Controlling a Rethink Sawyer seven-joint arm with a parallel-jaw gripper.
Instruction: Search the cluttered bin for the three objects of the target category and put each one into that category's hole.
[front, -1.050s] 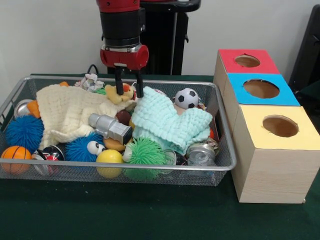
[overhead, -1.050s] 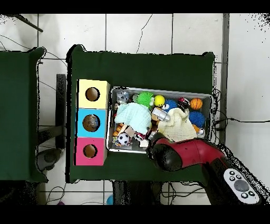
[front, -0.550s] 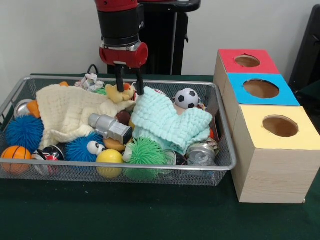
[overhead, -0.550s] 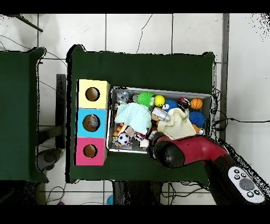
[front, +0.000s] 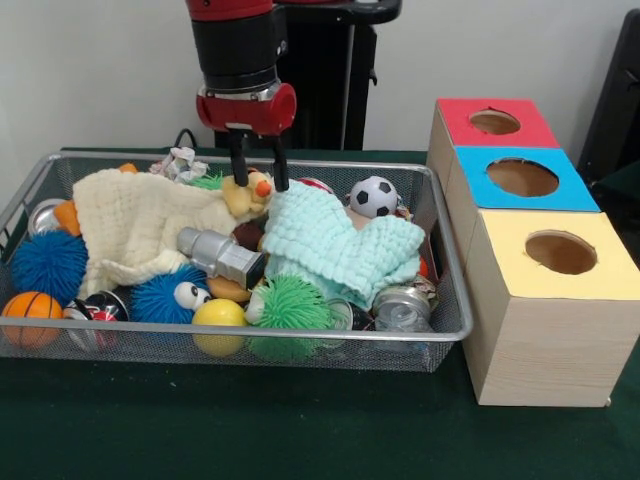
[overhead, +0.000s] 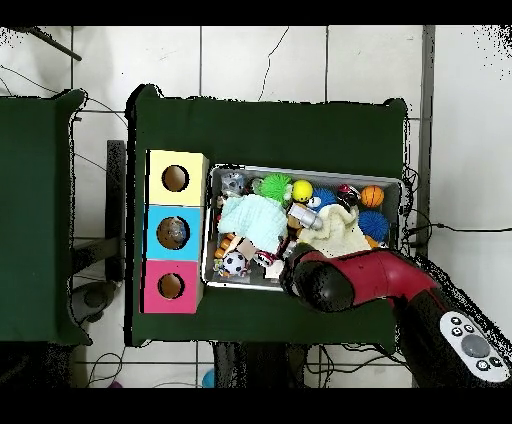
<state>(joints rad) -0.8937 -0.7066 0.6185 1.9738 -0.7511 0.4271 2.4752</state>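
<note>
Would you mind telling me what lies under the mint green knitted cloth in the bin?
The mint green cloth drapes over the clutter. A green spiky ball and a crushed can peek out at its front edge, the soccer ball behind. Whatever sits beneath its middle is hidden.

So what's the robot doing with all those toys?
The red robot arm is reaching down into the wire basket full of balls, cloths and cans. Its gripper hangs open at the back of the basket, with a small yellow duck toy between its fingers, not clearly pinched. Beside the basket stand three boxes with round holes, topped red, blue and yellow.
</note>
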